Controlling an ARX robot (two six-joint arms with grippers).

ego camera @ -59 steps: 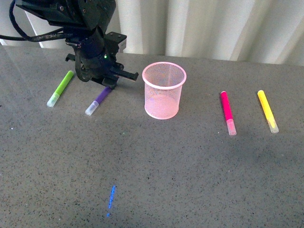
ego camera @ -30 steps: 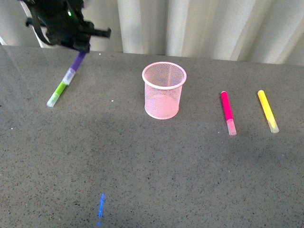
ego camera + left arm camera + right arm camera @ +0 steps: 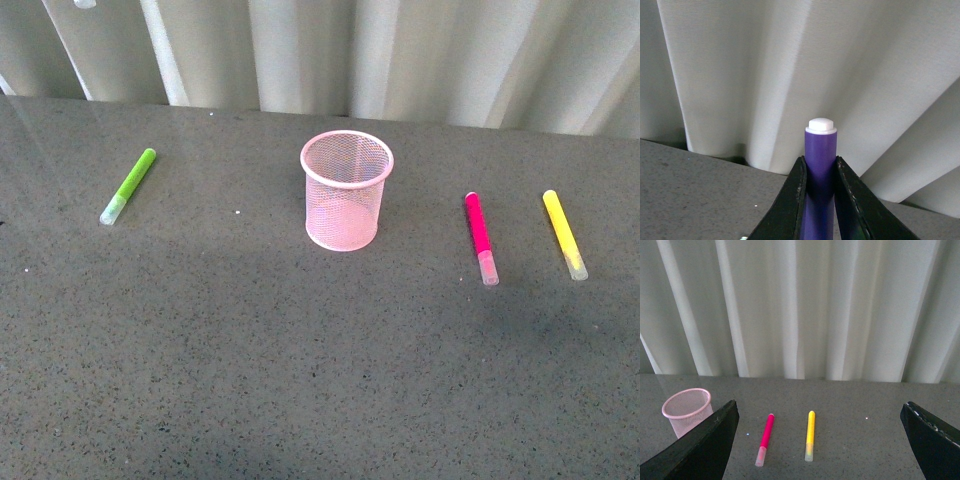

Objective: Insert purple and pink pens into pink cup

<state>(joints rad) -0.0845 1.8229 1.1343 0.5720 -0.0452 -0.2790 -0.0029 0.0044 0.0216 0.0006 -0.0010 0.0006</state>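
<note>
Step in hand: carrying the purple pen (image 3: 820, 145) to the pink cup (image 3: 346, 190). The left claw (image 3: 820, 161) is clamped on the purple barrel, jaws snug on both sides, with the pen's white end showing above them against the curtain. It is outside the front view, so it is judged to be raised above the far left of the bench (image 3: 300, 380). The right claw (image 3: 820, 412) is spread wide and holds nothing. The pink pen (image 3: 480, 236) lies flat to the right of the cup, well apart from it, near a yellow marker (image 3: 564, 232). A green marker (image 3: 128, 185) lies to the left. The cup stands upright with nothing visible inside. The next move calls for bringing the pen rightward over the rim and turning it end-down before release.
</note>
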